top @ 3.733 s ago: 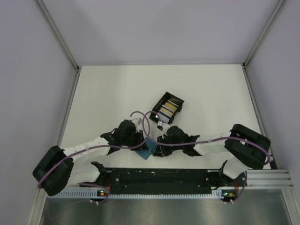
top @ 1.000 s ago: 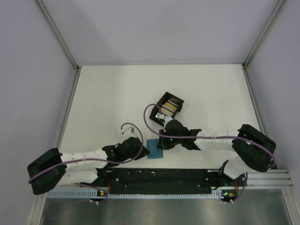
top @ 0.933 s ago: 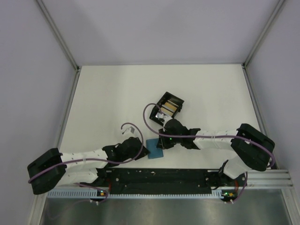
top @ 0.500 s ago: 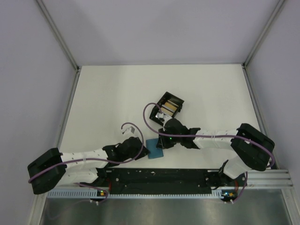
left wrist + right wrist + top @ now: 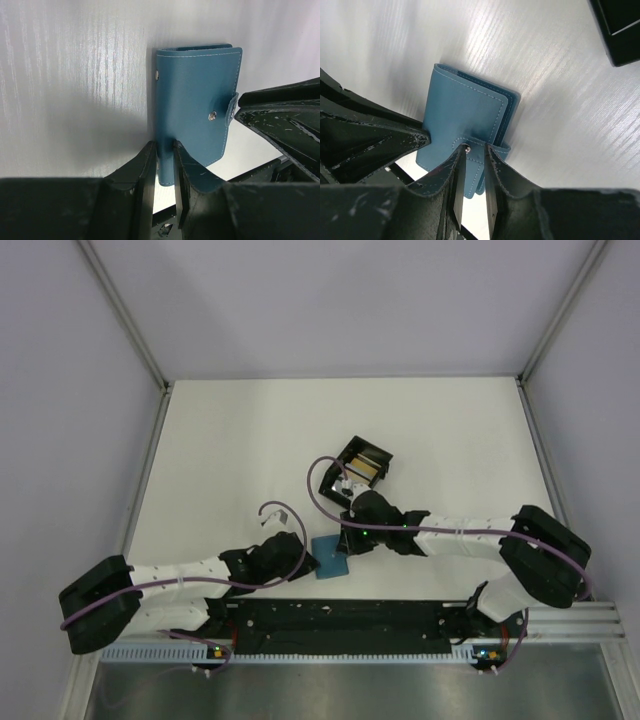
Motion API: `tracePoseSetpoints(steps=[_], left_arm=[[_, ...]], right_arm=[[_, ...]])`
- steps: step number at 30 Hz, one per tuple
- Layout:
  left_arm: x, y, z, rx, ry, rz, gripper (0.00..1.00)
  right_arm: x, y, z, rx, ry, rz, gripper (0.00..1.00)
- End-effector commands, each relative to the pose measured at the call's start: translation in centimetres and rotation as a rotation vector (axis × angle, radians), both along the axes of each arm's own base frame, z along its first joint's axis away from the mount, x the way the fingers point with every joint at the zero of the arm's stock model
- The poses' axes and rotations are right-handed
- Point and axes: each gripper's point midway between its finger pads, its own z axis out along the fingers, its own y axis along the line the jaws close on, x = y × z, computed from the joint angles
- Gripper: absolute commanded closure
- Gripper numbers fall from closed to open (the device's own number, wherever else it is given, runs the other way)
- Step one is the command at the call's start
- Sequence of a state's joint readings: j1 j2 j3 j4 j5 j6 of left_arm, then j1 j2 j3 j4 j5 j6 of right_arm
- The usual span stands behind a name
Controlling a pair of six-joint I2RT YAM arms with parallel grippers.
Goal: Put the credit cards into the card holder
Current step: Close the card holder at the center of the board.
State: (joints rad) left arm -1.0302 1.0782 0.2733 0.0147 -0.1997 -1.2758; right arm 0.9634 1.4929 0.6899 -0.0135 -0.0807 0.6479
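Observation:
The card holder (image 5: 330, 559) is a teal-blue folded wallet lying on the white table between both grippers. My left gripper (image 5: 164, 150) is shut on its near edge (image 5: 195, 100), one finger on each side of the leather. My right gripper (image 5: 474, 150) is slightly open at the snap strap of the card holder (image 5: 465, 110), with the metal stud by its left fingertip. In the top view the left gripper (image 5: 303, 562) sits left of the wallet and the right gripper (image 5: 350, 540) at its upper right. The credit cards (image 5: 362, 472), orange-yellow and silver, lie in the black tray.
The black open-topped tray (image 5: 349, 451) stands tilted just beyond the right gripper, and its corner (image 5: 620, 30) shows in the right wrist view. The right gripper's finger (image 5: 280, 115) reaches into the left wrist view. The black base rail (image 5: 340, 618) runs close in front of the wallet.
Since the oldest frame the left arm has drawn back to the lower left and the wallet has gone from tilted to flat. Over the last second the right gripper edged slightly.

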Motion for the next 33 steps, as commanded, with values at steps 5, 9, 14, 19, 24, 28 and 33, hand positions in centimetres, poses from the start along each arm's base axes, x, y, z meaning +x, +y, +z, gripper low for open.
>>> tracePoseSetpoints(steps=[5, 9, 14, 19, 24, 28, 33], left_arm=[[0.3, 1.0, -0.7, 0.077, -0.011, 0.008, 0.75], [0.3, 1.0, -0.6, 0.083, -0.011, 0.008, 0.75], [0.6, 0.9, -0.4, 0.094, -0.021, 0.005, 0.75], [0.9, 0.7, 0.0, 0.116, -0.025, 0.004, 0.74], [1.3, 0.2, 0.5, 0.119, -0.039, -0.001, 0.72], [1.3, 0.0, 0.2, 0.133, -0.027, -0.013, 0.72], [1.3, -0.2, 0.0, 0.143, -0.021, -0.020, 0.72]], right_arm=[[1.8, 1.1, 2.7, 0.038, -0.073, -0.014, 0.78], [1.5, 1.4, 2.1, 0.026, -0.051, -0.001, 0.79], [1.4, 1.5, 1.7, 0.019, -0.045, 0.020, 0.78], [0.9, 1.7, 1.7, 0.028, -0.031, 0.037, 0.79], [0.3, 2.1, 1.5, 0.038, -0.018, 0.043, 0.79], [0.0, 2.0, 1.2, 0.039, -0.004, 0.039, 0.79], [-0.4, 2.7, 1.8, 0.077, -0.013, 0.058, 0.80]])
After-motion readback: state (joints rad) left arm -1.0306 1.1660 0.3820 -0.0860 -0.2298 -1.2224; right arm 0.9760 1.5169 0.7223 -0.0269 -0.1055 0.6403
